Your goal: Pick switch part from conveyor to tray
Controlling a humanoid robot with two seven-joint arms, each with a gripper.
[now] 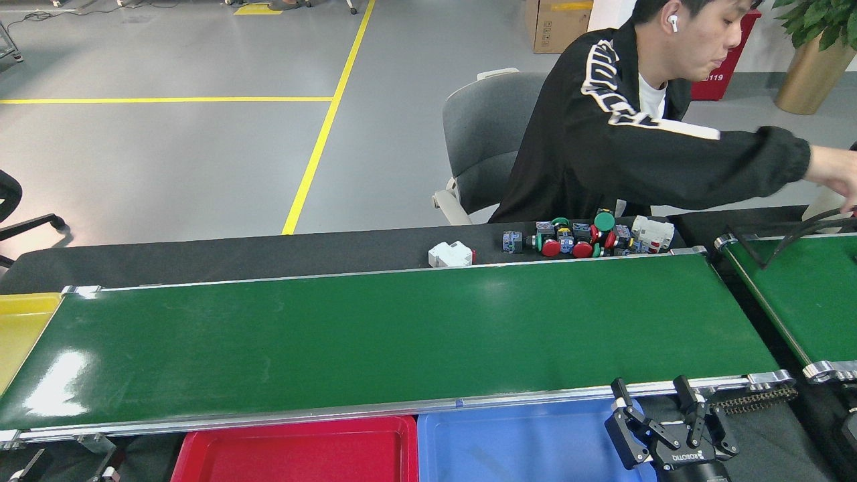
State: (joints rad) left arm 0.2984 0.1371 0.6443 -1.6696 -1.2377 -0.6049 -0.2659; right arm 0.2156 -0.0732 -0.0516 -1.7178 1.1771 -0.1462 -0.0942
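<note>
Head view:
Conveyor (402, 335): dark-green belt running 9 to 3 o'clock across the middle of the view; its surface carries no parts.
Switch parts (582, 237): cluster of red, green and blue button units on the black table strip at 1 o'clock, just beyond the far rail, off the belt.
White part (452, 254): lies alone on the same strip at 12 o'clock, near the cluster but apart from it.
Right gripper (659, 405): at 5 o'clock, by the near rail; fingers spread wide, nothing between them.
Left gripper (67, 465): only metal tips show at the 7 o'clock edge; whether they are apart or closed cannot be told.
Blue tray (522, 445): at 6 o'clock, below the near rail, partly covered by the right gripper.
Red tray (301, 452): touching the blue tray on its 9 o'clock side.
Yellow tray (20, 328): at 9 o'clock, at the belt's end.
Second belt (810, 294): at 3 o'clock, crossed by black cable.
Person (622, 140): seated on a grey chair (482, 134) behind the cluster, arm reaching toward 3 o'clock.
Obstruction: nothing stands between the right gripper and the belt.
</note>
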